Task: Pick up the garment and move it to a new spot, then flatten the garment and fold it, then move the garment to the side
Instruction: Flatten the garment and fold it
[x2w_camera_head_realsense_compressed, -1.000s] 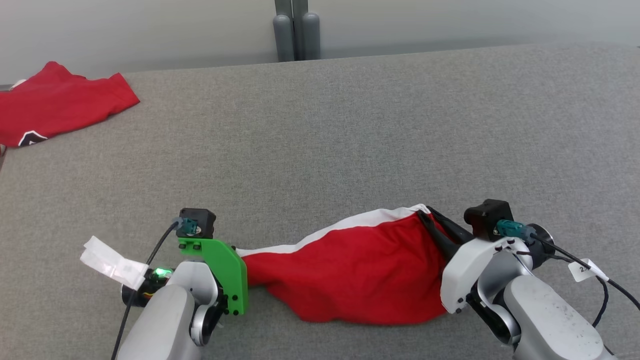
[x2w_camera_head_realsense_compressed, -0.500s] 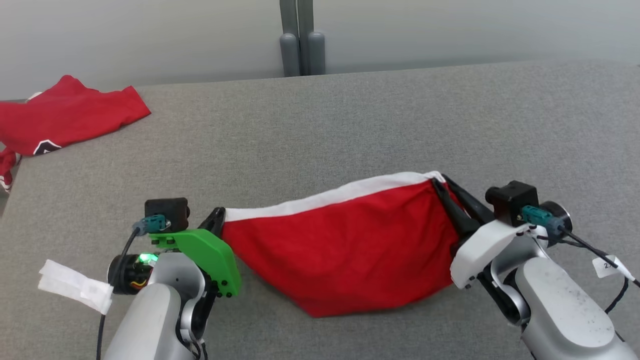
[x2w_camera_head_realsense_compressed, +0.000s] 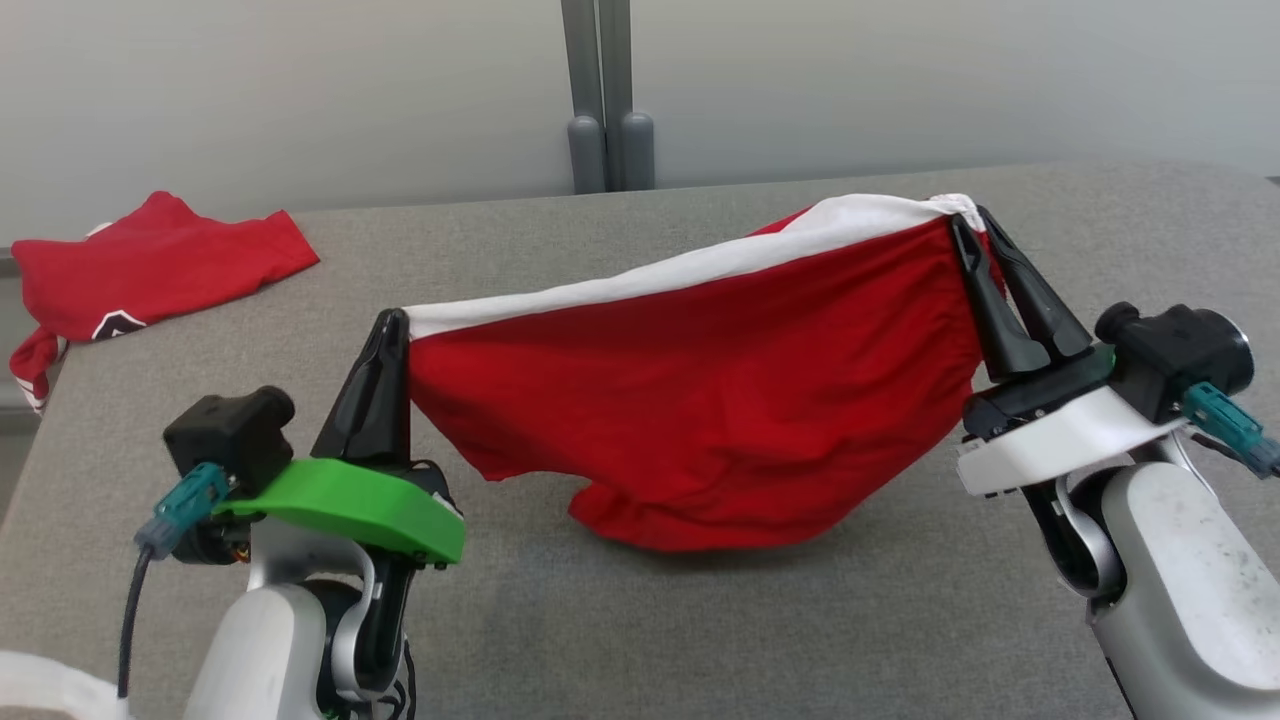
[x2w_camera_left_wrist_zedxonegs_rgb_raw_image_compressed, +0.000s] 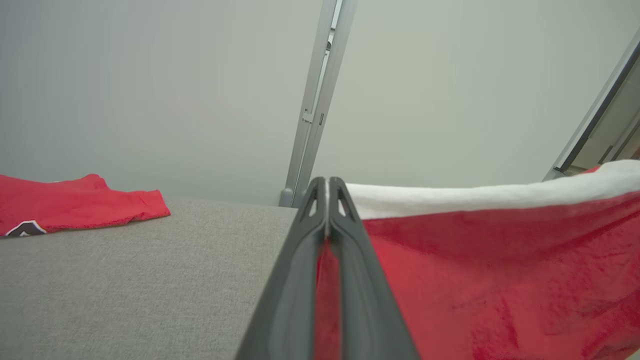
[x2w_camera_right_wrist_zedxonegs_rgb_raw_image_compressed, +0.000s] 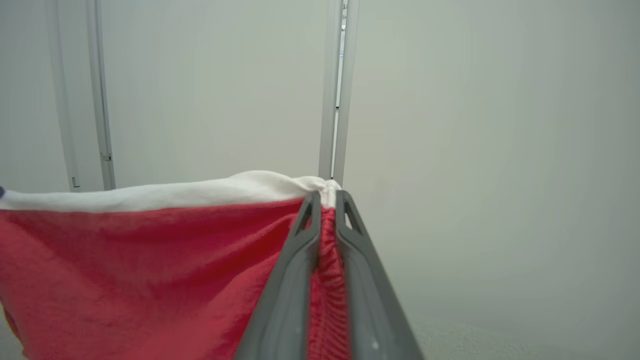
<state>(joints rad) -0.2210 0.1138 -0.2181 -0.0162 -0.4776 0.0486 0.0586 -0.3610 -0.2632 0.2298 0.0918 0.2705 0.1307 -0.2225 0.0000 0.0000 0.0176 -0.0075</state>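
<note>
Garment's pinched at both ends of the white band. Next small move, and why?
Probably raise both arms a little higher: the left gripper and right gripper hold the garment stretched between them, but its lowest fold looks to touch the table.

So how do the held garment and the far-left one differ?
The held garment hangs stretched between the left hand and right hand; the far garment lies rumpled on the table. The held garment has a white top band; the far garment shows a black-and-white emblem. Both are red.
</note>
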